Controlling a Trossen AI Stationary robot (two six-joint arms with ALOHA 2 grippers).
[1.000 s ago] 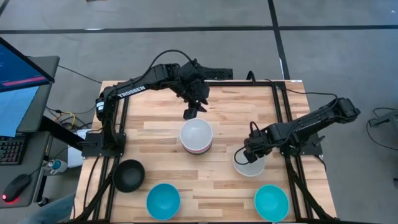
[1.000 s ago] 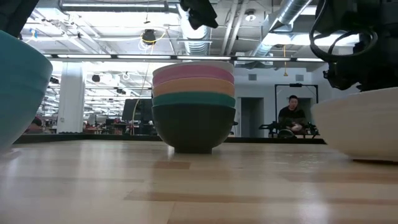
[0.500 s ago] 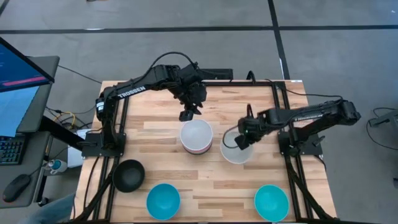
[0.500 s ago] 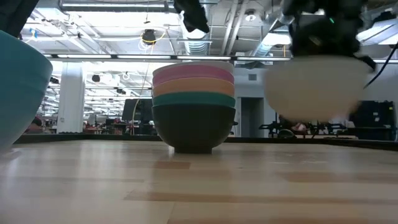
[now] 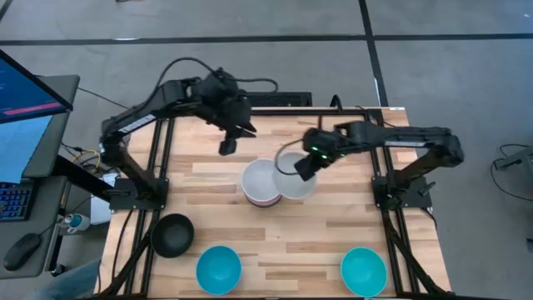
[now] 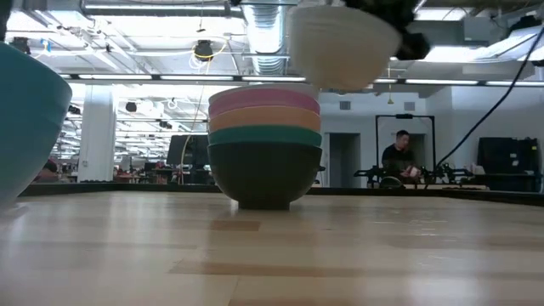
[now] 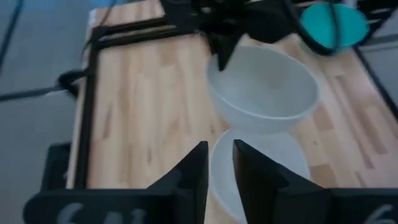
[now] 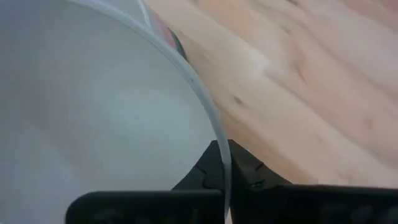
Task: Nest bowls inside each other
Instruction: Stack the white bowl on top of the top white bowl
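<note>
While clamped on the rim of a white bowl, the right end effector holds that bowl in the air, lifted clear of the bench. Below the end effector and just to its side stands the stack of bowls: dark green at the base, then turquoise, orange and pink, with a white bowl on top. From overhead the held bowl overlaps the stack's edge; the low view shows its base above the stack's rim, not touching it.

Left end effector hovers over the bench on the far side of the stack from the right end effector, fingers narrowly parted, gripping nothing.

Well away from both end effectors, along the near bench edge: black bowl, turquoise bowl, second turquoise bowl.
</note>
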